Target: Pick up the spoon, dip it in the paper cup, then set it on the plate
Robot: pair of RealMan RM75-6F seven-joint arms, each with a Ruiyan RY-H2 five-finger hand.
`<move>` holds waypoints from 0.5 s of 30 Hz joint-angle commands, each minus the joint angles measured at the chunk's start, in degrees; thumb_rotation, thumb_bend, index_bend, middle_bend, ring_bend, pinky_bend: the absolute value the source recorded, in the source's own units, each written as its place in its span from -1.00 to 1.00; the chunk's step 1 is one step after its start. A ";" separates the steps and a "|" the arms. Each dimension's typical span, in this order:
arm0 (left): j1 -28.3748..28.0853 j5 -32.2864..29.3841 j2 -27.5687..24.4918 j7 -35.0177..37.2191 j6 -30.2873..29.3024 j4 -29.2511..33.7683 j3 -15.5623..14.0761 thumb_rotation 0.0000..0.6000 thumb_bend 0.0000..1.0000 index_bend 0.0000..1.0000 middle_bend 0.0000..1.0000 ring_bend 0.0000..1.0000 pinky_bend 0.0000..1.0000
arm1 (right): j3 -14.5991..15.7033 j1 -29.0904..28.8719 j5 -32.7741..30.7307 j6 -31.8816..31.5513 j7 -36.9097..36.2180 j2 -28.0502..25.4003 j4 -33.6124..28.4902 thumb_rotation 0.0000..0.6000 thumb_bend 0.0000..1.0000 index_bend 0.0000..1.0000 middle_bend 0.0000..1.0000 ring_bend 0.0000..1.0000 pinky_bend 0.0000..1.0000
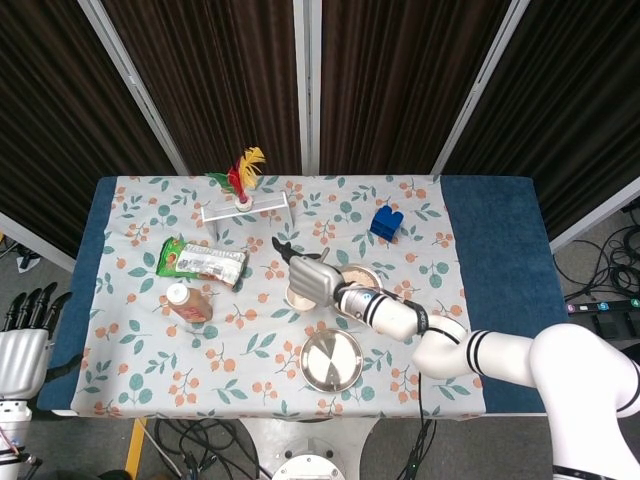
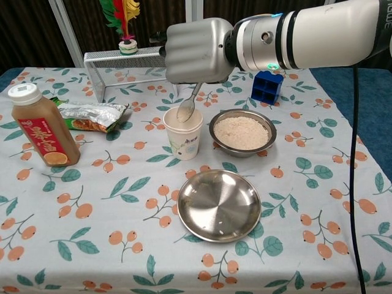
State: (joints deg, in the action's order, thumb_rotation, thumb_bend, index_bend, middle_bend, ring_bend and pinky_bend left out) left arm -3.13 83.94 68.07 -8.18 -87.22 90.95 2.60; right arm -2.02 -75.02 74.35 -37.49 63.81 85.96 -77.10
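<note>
My right hand (image 2: 199,50) (image 1: 312,279) grips a metal spoon (image 2: 187,107) by its handle, the spoon pointing steeply down. The spoon's bowl sits at the mouth of the white paper cup (image 2: 182,134) (image 1: 298,300), just inside the rim. The hand hovers directly above the cup. An empty round metal plate (image 2: 219,204) (image 1: 331,360) lies in front of the cup, nearer the table's front edge. My left hand (image 1: 25,330) hangs open off the table's left side, seen only in the head view.
A metal bowl (image 2: 241,132) of pale grains stands right of the cup. A blue block (image 2: 266,86) is behind it. A juice bottle (image 2: 38,125) and a snack packet (image 2: 92,114) lie left. A small white goal frame (image 2: 128,68) with a feathered shuttlecock (image 2: 124,18) stands at the back.
</note>
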 commanded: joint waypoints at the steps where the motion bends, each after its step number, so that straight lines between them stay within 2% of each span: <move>1: 0.04 0.12 0.12 0.14 -0.07 -0.19 -0.05 1.00 -0.94 -0.62 -0.71 -0.85 -0.86 | 0.63 -0.64 0.86 -0.38 2.36 0.03 -0.35 1.00 -0.35 0.14 0.10 -0.59 -1.00; 6: 0.22 0.26 0.21 0.38 -0.31 -0.44 -0.10 1.00 -0.94 -0.62 -0.71 -0.85 -0.86 | 1.27 -1.46 0.35 0.02 7.33 -0.02 -0.32 1.00 -0.35 0.15 0.10 -0.59 -1.00; 15: 0.22 0.31 0.26 0.11 -0.46 -0.21 0.09 1.00 -0.94 -0.62 -0.71 -0.85 -0.86 | 2.07 -1.68 -2.55 -0.33 12.05 0.37 -1.06 1.00 -0.35 0.16 0.11 -0.59 -1.00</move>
State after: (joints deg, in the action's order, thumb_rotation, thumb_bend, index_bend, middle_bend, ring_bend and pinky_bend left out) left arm -2.88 84.30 68.37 -7.99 -87.69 90.66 2.63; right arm -0.10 -76.68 72.17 -37.46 75.28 86.24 -78.09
